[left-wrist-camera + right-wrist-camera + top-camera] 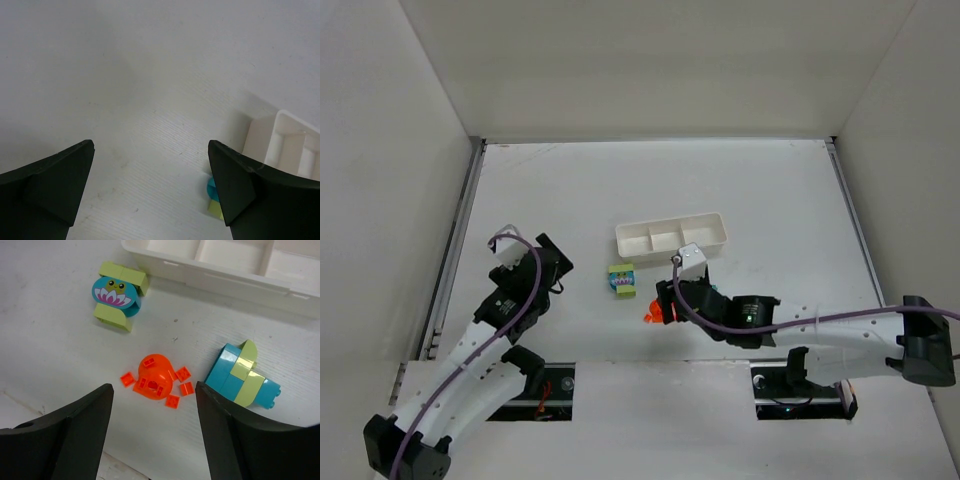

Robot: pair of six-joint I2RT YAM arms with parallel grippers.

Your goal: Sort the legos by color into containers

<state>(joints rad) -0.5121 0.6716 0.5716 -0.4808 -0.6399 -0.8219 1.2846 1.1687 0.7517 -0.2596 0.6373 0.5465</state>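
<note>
The white three-compartment tray (672, 237) sits mid-table; its rim shows in the right wrist view (220, 277) and left wrist view (290, 145). A teal and yellow-green lego cluster (621, 279) with a flower face (117, 294) lies in front of the tray's left end. An orange-red dome piece with small orange bits (156, 377) lies on the table, partly seen in the top view (652, 316). A second teal and yellow-green block (242, 376) lies to its right. My right gripper (152, 402) is open, hovering over the orange piece. My left gripper (150, 170) is open and empty, left of the cluster (214, 197).
White walls enclose the table on three sides. A metal rail (455, 250) runs along the left edge. The right arm's body (750, 315) covers the table below the tray.
</note>
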